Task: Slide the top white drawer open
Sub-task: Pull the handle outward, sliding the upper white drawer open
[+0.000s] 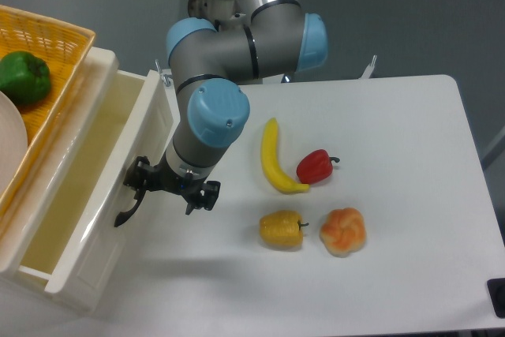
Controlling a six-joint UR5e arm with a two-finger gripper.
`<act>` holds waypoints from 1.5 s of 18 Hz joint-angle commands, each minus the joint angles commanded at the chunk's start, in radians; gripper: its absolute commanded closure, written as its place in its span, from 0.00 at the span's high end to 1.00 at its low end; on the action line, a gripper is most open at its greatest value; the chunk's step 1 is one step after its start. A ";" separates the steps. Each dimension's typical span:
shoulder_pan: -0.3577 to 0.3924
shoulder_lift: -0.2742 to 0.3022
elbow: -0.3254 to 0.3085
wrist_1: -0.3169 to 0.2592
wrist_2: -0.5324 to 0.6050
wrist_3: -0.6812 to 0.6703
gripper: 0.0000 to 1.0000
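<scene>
Glossy cream-white, the drawer (pixel 95 195) stands pulled out from the cabinet at the table's left edge, its long front panel running diagonally and facing the table. The gripper (pixel 170 189) sits at that front, its fingers clenched on the black handle (pixel 130 207). A banana (pixel 274 157) lies well apart to the right.

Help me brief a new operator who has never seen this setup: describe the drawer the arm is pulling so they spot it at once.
Start at the cream-white cabinet at the table's left edge, under the yellow wicker basket. The top white drawer juts out from it toward the fruit, pulled partly open so its plain pale inside shows. The gripper is at its curved black handle, which marks it out.
</scene>
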 joint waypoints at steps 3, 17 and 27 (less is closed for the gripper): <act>0.009 -0.005 0.002 0.002 0.002 0.000 1.00; 0.057 -0.008 0.003 -0.002 0.002 0.037 1.00; 0.086 -0.012 0.011 0.003 0.002 0.043 1.00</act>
